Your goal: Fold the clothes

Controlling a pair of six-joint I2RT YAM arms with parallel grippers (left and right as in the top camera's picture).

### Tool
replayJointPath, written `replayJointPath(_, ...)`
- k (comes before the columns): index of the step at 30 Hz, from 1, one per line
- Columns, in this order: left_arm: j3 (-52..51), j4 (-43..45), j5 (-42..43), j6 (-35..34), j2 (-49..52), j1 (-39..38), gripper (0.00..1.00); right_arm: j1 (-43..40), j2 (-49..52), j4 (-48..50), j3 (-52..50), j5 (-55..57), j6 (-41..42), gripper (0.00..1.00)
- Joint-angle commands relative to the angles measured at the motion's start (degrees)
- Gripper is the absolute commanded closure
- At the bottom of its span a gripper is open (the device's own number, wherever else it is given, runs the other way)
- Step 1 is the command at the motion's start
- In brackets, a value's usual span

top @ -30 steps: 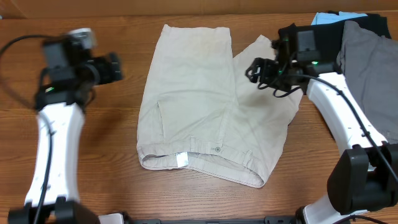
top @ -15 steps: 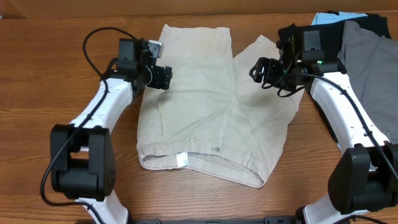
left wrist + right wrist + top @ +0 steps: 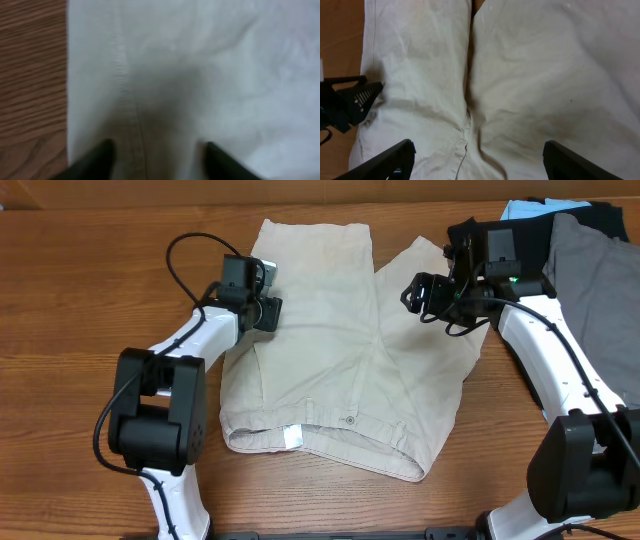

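Directly beneath the left gripper [image 3: 156, 159] lies the side seam of the beige shorts [image 3: 330, 370], the fingers apart with cloth between them. Below the right gripper [image 3: 477, 162], spread wide and hovering, the shorts' crotch lies flat on the table [image 3: 90, 330].

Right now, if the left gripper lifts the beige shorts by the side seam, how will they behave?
Probably floppy: the shorts lie flat with soft creases, so the free part would sag. Likely light, being thin cloth. Pushed, they would likely bunch rather than slide.
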Motion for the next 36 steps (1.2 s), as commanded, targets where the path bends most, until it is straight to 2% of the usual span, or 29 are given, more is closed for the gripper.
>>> replayJointPath(1,1.1,0.2,-3.9,1.0,2.6,-0.3,0.59,0.2,0.5,0.1,0.6,0.2,-0.4,0.15)
replayJointPath(8,1.1,-0.1,-5.3,-1.0,6.4,-0.2,0.64,0.2,0.5,0.2,0.6,0.2,-0.4,0.15)
replayJointPath(13,1.2,-1.9,-13.1,-10.0,7.1,1.2,0.93,0.2,0.5,0.0,0.6,0.2,-0.4,0.15)
replayJointPath(14,1.3,-2.7,-13.7,-11.6,7.0,2.0,0.96,0.2,0.5,0.0,0.6,0.2,-0.4,0.15)
replayJointPath(22,1.8,-11.7,-13.6,-15.9,7.0,13.7,0.96,0.2,1.1,0.1,0.4,0.2,-0.4,0.15)
replayJointPath(26,1.8,-17.5,-13.4,-18.8,7.0,21.3,0.92,0.2,1.9,0.1,0.4,0.2,-0.4,0.15)
replayJointPath(30,2.4,-25.8,-11.9,-21.9,7.0,28.2,0.76,0.2,2.4,0.2,0.3,0.2,-0.4,0.15)
replayJointPath(33,2.9,-30.2,-5.0,-21.9,7.0,32.1,0.59,0.2,2.4,0.3,0.3,0.2,-0.4,0.15)
replayJointPath(36,3.8,-33.5,3.6,-21.2,7.0,34.2,0.51,0.2,2.4,-0.5,0.3,0.1,-0.4,0.15)
